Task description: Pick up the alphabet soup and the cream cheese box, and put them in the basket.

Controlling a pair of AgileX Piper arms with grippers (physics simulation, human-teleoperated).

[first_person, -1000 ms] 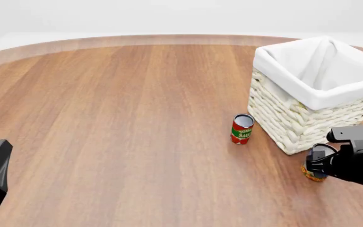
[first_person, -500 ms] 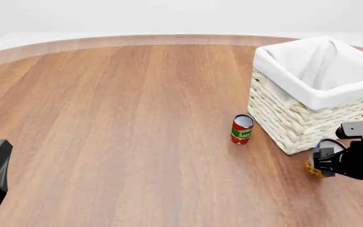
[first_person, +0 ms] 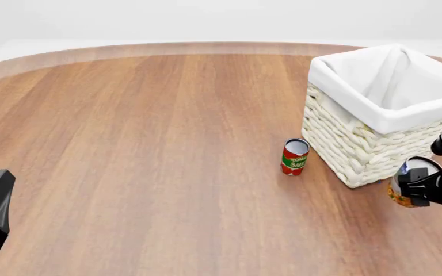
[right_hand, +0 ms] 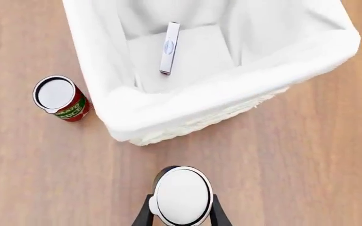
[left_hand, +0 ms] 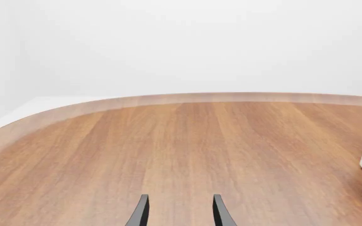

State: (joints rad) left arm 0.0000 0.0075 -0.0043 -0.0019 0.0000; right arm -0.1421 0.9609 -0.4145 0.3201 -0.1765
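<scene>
One of the two task items was already delivered: the cream cheese box (right_hand: pixel 169 47) lay on the liner floor inside the basket (first_person: pixel 359 152), which stood toward the worktop's (first_person: pixel 167 144) right edge. The alphabet soup (right_hand: pixel 182 195) remained outside, held between the jaws of the right gripper (right_hand: pixel 181 213), which were closed against its sides. In the front view the can (first_person: pixel 402 188) showed just beside the basket's near corner, partly hidden by the arm.

Compared with a second earlier, the can and right gripper (first_person: pixel 420 190) had shifted to the right and appeared higher in the front view. The can's base could not be seen, so clearance from the worktop was not confirmed, but the change was judged consistent with a lift under way. The can had not yet reached rim height.

The left gripper (left_hand: pixel 179 214) sat near the worktop's left edge, jaws narrowly parted and holding nothing, unchanged over that second. The red can (first_person: pixel 294 156) stood undisturbed beside the basket's near left wall.

Assessment: the remaining work was to raise the soup above the folded liner, carry it over the opening and release it. The rim was the likeliest point of contact.
</scene>
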